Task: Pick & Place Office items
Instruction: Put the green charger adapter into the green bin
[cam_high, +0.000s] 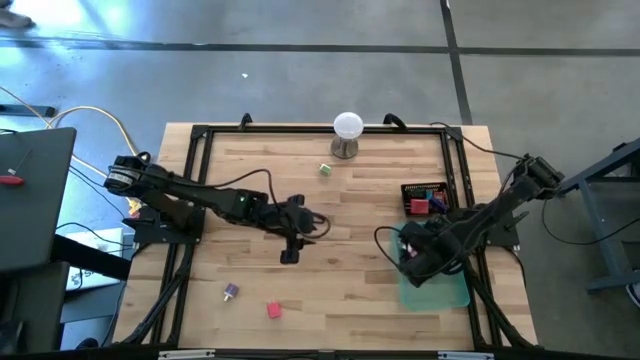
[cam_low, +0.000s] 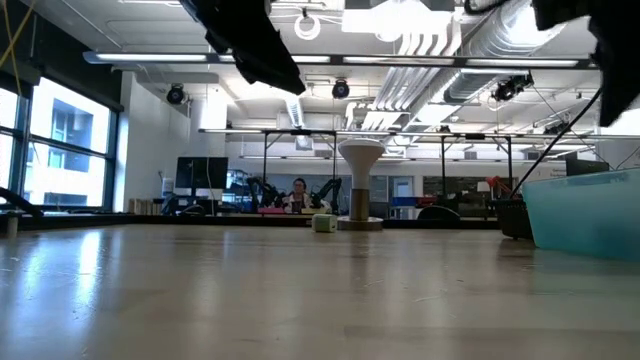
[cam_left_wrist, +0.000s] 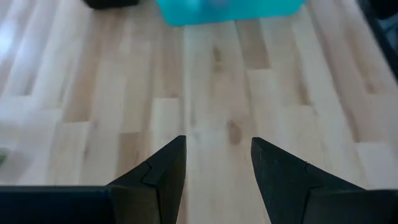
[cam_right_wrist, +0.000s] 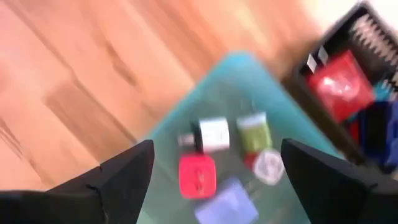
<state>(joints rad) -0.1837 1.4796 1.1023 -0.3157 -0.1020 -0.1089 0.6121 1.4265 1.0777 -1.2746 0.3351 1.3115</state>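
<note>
High view, left to right: my left gripper (cam_high: 291, 243) hangs near the table's (cam_high: 330, 290) centre with its fingers moderately parted and nothing between them; near the front edge lie a purple piece (cam_high: 231, 291) and a red piece (cam_high: 274, 311), and toward the back edge a pale green piece (cam_high: 326, 170) sits just beside the white ball on its stand (cam_high: 347, 133). My right gripper (cam_high: 412, 258) is over the translucent green tray (cam_high: 436, 290) at the front right, with the black organiser box (cam_high: 425, 197) just behind it along the right edge. I judge the step in hand to be a drop into the tray, the right fingers standing wide and holding nothing; the next move calls for a lift clear of the tray wall and a reach to one of the loose pieces, most likely by the left arm, which is nearer the front pair. The right wrist view alone shows the tray's contents: a white piece (cam_right_wrist: 213, 134), a green piece (cam_right_wrist: 254, 132), a red block (cam_right_wrist: 197, 175) and a lavender block (cam_right_wrist: 227, 200), with red and blue items in the box. The low view adds only the pale green piece (cam_low: 322, 223) beside the stand and the tray wall (cam_low: 585, 212).
</note>
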